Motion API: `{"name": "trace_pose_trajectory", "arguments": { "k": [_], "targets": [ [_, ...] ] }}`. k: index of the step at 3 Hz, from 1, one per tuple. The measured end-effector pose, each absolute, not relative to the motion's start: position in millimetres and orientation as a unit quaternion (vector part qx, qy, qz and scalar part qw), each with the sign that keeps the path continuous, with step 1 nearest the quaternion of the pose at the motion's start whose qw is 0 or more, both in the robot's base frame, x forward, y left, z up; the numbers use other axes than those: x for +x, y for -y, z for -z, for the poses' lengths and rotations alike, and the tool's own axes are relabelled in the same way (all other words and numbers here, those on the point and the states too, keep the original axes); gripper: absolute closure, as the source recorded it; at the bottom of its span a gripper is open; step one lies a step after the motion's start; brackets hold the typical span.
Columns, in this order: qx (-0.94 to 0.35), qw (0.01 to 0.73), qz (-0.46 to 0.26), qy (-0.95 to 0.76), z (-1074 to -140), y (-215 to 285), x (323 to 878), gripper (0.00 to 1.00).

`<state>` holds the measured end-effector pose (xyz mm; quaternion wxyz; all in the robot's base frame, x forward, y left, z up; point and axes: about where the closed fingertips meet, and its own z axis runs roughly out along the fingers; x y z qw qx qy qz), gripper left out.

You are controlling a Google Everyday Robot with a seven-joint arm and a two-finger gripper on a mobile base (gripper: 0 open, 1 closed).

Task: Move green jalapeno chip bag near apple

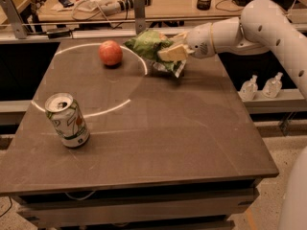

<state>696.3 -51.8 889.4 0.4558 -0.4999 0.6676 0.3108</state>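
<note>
Camera view: claw (172,52) grips, part-hides green jalapeno chip bag (145,44) near apple (110,52).

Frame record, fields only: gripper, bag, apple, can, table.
gripper: over far side of table, right of apple, shut on green jalapeno chip bag
green jalapeno chip bag: held at its right end, just right of apple, small gap between
apple: far left, on table
soda can: upright, near left, top opened
table: dark, white circle marking
</note>
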Motion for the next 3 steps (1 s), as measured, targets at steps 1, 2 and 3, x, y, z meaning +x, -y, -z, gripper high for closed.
{"name": "trace_pose_trajectory", "arguments": {
  "k": [1, 2, 3],
  "targets": [
    [-0.512, 0.458, -0.322, -0.652, -891, 35, 700, 1.00],
    [-0.524, 0.462, -0.324, -0.638, -888, 20, 710, 1.00],
    [-0.541, 0.457, -0.325, -0.627, -879, 9, 717, 1.00]
  ]
}}
